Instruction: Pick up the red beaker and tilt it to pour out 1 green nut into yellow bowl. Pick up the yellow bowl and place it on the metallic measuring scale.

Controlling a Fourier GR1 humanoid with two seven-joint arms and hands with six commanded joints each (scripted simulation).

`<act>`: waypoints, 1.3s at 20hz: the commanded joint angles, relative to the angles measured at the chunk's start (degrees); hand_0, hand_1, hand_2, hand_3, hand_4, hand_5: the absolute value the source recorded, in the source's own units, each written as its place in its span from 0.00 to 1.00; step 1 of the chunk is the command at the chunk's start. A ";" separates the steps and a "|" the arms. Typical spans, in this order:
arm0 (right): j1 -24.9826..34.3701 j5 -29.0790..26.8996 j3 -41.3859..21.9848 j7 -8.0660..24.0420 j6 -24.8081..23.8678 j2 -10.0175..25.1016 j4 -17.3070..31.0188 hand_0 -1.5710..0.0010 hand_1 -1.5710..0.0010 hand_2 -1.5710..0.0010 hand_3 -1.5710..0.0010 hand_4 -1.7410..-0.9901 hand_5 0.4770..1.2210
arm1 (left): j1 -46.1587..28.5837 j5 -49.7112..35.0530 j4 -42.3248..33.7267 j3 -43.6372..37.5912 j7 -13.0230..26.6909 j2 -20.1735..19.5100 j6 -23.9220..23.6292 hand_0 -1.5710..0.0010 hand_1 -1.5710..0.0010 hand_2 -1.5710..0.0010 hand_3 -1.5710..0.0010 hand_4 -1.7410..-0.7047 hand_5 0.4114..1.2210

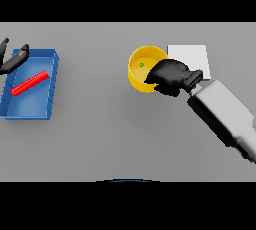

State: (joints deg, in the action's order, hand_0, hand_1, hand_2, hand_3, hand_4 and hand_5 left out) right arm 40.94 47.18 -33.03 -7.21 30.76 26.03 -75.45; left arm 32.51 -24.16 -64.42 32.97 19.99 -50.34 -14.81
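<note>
The yellow bowl (141, 67) is just left of the pale metallic scale (189, 56), with a small green nut (141, 64) inside it. My right hand (170, 76) grips the bowl's right rim, fingers curled over the edge; it hides that side of the bowl. I cannot tell whether the bowl rests on the table or is lifted. The red beaker (30, 83) lies on its side in the blue tray (50, 86) at the left. My left hand (15, 59) hovers over the tray's upper left corner, fingers straight, holding nothing.
The scale's lower edge is partly covered by my right wrist and forearm (225, 116), which stretches in from the lower right.
</note>
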 commanded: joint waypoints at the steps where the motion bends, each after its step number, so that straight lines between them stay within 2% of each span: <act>1: -0.33 -0.15 0.21 0.07 0.33 0.36 -1.14 0.01 0.00 0.04 0.26 0.00 1.00 | 0.39 -0.02 -0.43 -0.04 1.06 -0.33 -0.18 1.00 1.00 1.00 1.00 0.99 0.34; 4: 0.52 -0.06 1.86 1.34 0.04 1.46 -0.73 0.00 0.00 0.04 0.26 0.00 1.00 | -0.09 -0.12 -0.76 -0.22 0.48 -0.77 -0.19 1.00 1.00 1.00 1.00 0.98 0.35; 5: 0.33 0.20 2.30 0.22 -0.92 2.45 -0.24 0.00 0.00 0.04 0.27 0.00 1.00 | 0.19 0.14 -1.28 0.05 0.70 -0.43 -0.61 1.00 1.00 1.00 1.00 0.98 0.36; 7: 0.16 0.63 3.17 0.63 -2.83 2.81 1.32 0.00 0.00 0.02 0.27 0.00 1.00 | -0.03 -0.11 -1.47 -0.08 0.91 -0.85 -0.36 1.00 1.00 1.00 1.00 0.98 0.37; 10: 1.45 0.60 5.02 1.20 -5.02 2.98 5.75 0.00 0.00 0.03 0.27 0.00 1.00 | -0.41 0.01 -2.14 0.04 2.58 -1.33 -1.21 1.00 1.00 1.00 1.00 0.98 0.38; 13: 2.38 1.76 6.17 -0.29 -8.22 3.85 10.42 0.00 0.00 0.02 0.27 0.00 1.00 | 0.20 -0.58 -1.60 -0.28 3.23 -1.26 -0.36 1.00 1.00 1.00 1.00 0.97 0.39; 15: 2.77 2.38 7.17 -1.14 -10.05 4.22 14.15 0.00 0.00 0.01 0.27 0.00 1.00 | -0.92 -0.92 -2.42 -0.53 2.50 -1.80 -0.53 1.00 1.00 1.00 1.00 0.97 0.40; 16: 3.56 2.98 7.35 -0.24 -10.69 3.70 16.22 0.00 0.00 0.02 0.27 0.00 1.00 | -0.45 -0.79 -1.64 -0.31 2.91 -1.27 -0.21 1.00 1.00 1.00 1.00 0.97 0.40; 18: 4.08 3.00 8.08 -1.84 -11.92 3.50 19.89 0.00 0.00 0.03 0.26 0.00 1.00 | -1.10 -0.18 -2.36 0.09 2.30 -1.42 -0.80 1.00 1.00 1.00 1.00 0.98 0.40; 20: 4.17 3.39 8.66 -2.22 -14.04 2.78 23.50 0.00 0.00 0.05 0.24 0.00 1.00 | -0.46 -0.27 -2.96 -0.02 3.95 -2.10 -0.91 1.00 1.00 1.00 1.00 0.99 0.38; 22: 4.72 3.45 9.31 -1.74 -14.80 2.22 26.92 0.00 0.00 0.07 0.19 0.00 1.00 | -0.44 -0.47 -2.69 -0.13 3.80 -1.73 -0.93 1.00 1.00 1.00 1.00 0.98 0.37; 26: 5.83 3.13 10.37 -4.11 -15.67 1.47 31.91 0.00 0.00 0.10 0.14 0.00 1.00 | -0.49 -0.20 -1.89 0.19 3.47 -1.53 -0.25 1.00 1.00 1.00 1.00 0.98 0.37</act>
State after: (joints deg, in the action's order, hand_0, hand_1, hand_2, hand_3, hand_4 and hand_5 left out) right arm 46.76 50.37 -22.66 -11.21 15.08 27.49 -43.53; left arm 32.01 -24.36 -66.31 33.16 23.53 -51.87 -15.07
